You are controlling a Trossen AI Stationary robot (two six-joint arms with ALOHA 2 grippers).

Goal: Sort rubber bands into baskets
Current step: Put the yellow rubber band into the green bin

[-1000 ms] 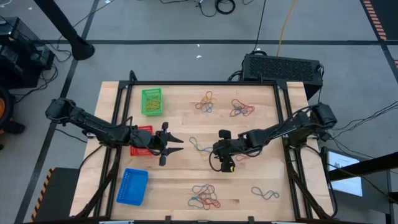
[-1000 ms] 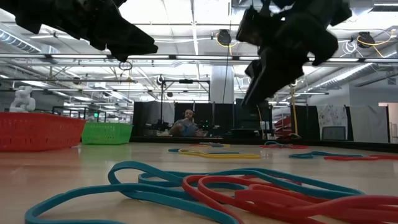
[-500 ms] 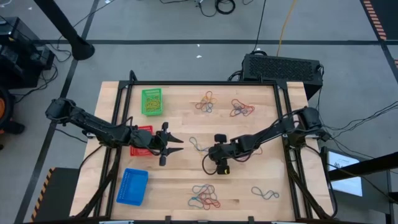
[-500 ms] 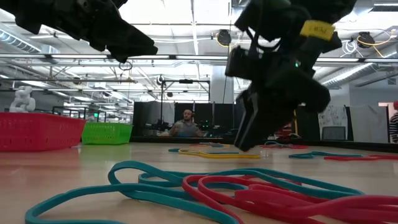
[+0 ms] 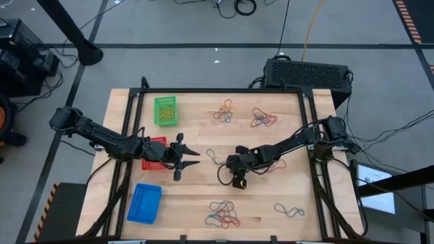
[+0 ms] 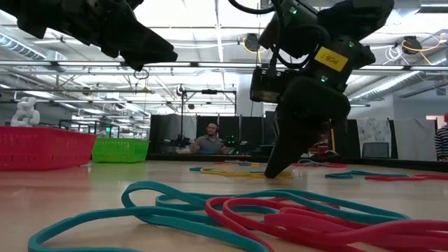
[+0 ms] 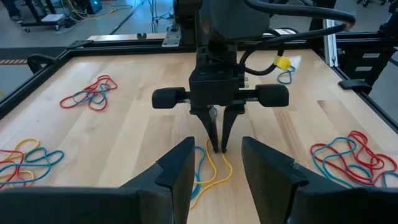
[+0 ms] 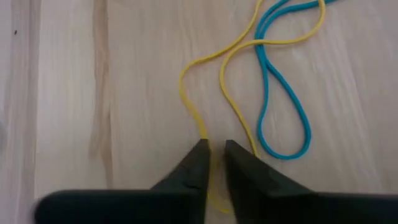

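Seemingly "PCB…" on right end effector (image 6: 269,171), pinched on yellow rubber band (image 8: 214,74); left end effector (image 5: 196,157) apart.

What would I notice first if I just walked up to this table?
Probably the right claw in the middle of the table, pressed down on a yellow rubber band with its tips almost closed. The left claw waits just across from it, beside the red basket. Colourful tangles of rubber bands lie scattered over the wooden table.

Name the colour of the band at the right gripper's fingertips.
Yellow band, clearest in the right wrist view.
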